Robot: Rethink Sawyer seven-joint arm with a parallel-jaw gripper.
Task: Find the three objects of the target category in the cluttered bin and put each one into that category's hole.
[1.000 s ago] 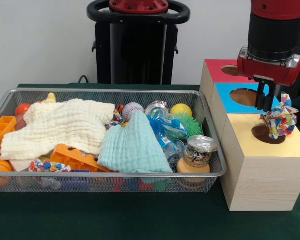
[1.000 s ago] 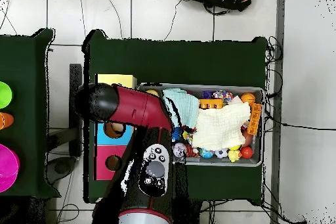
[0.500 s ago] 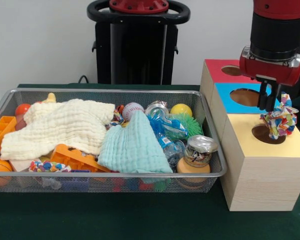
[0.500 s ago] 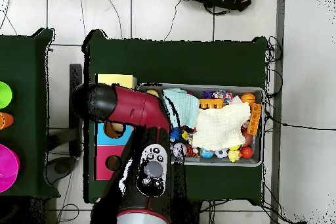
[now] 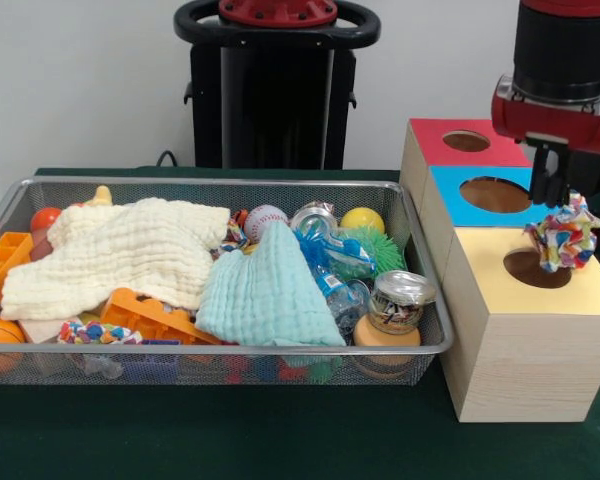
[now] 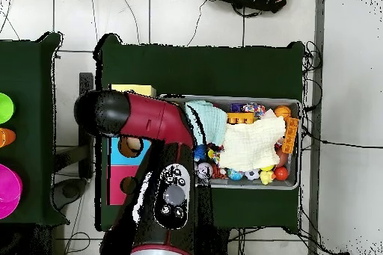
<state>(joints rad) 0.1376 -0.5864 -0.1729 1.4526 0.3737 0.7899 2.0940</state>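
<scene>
Arm: glossy red shell, rounded black elbow cap. Wrist: black cylinder above red collar with silver band. Gripper: black.

The red and blue tops of the wooden three-hole box are bare, with both of their holes uncovered. Over the yellow top's hole rests a multicoloured crumpled object, with the red and black arm's gripper directly above it, blocking that approach from above. The wire mesh bin is packed. A cream muslin cloth and a pale green cloth cover much of its contents. The dark green table in front of the bin lies free.
</scene>
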